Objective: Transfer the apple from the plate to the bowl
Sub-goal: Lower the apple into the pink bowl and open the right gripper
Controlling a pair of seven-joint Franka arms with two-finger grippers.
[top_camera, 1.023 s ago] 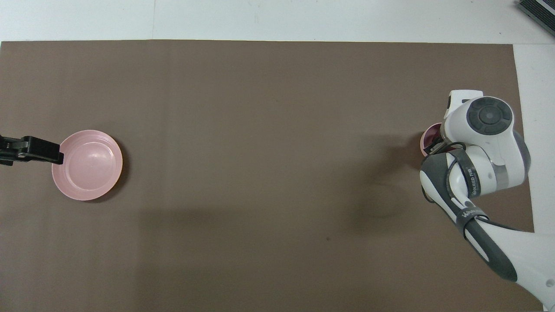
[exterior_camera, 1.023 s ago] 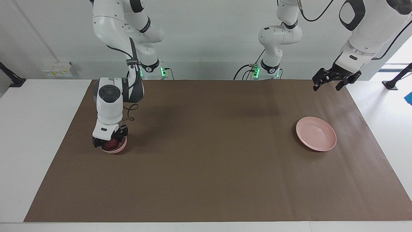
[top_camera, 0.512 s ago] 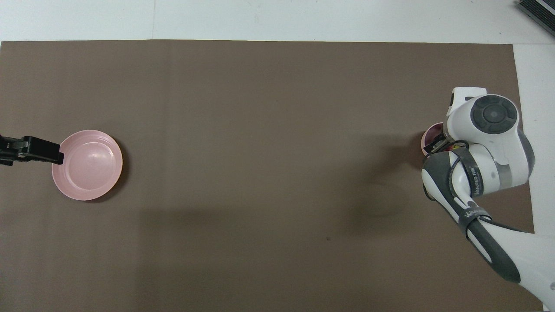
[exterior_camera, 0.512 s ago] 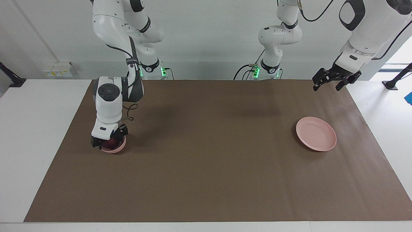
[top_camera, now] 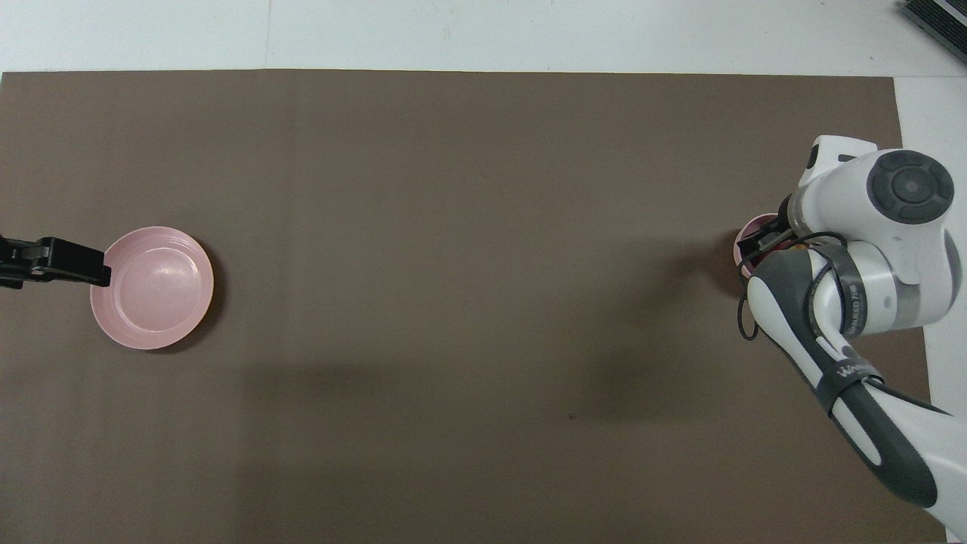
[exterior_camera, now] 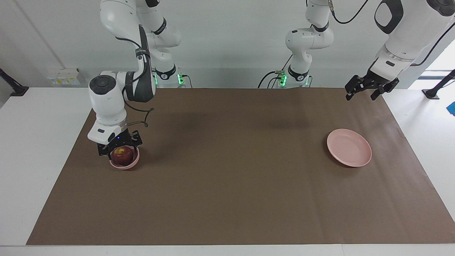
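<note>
Dark red, with a pale yellowish patch by the stem, the apple (exterior_camera: 122, 155) sits inside the bowl (exterior_camera: 124, 164), which stands on the brown mat (exterior_camera: 227, 199) toward my right arm's end of the table. My right gripper (exterior_camera: 119, 147) hangs directly over the apple; its jaws are spread wide, one finger to each side above the fruit, and they grip nothing. Whether a fingertip grazes the apple's top I cannot tell from the facing view. From overhead, my right arm's wrist covers most of the bowl (top_camera: 755, 234), and only a sliver of its pink rim shows. The plate (exterior_camera: 349, 147) lies bare on the mat toward my left arm's end, well apart from the bowl. My left gripper (exterior_camera: 369, 89) waits in the air over the mat's edge close to my left base, jaws likewise spread and holding nothing; overhead, its black tip (top_camera: 53, 261) shows just beside the plate's rim (top_camera: 193, 249).
</note>
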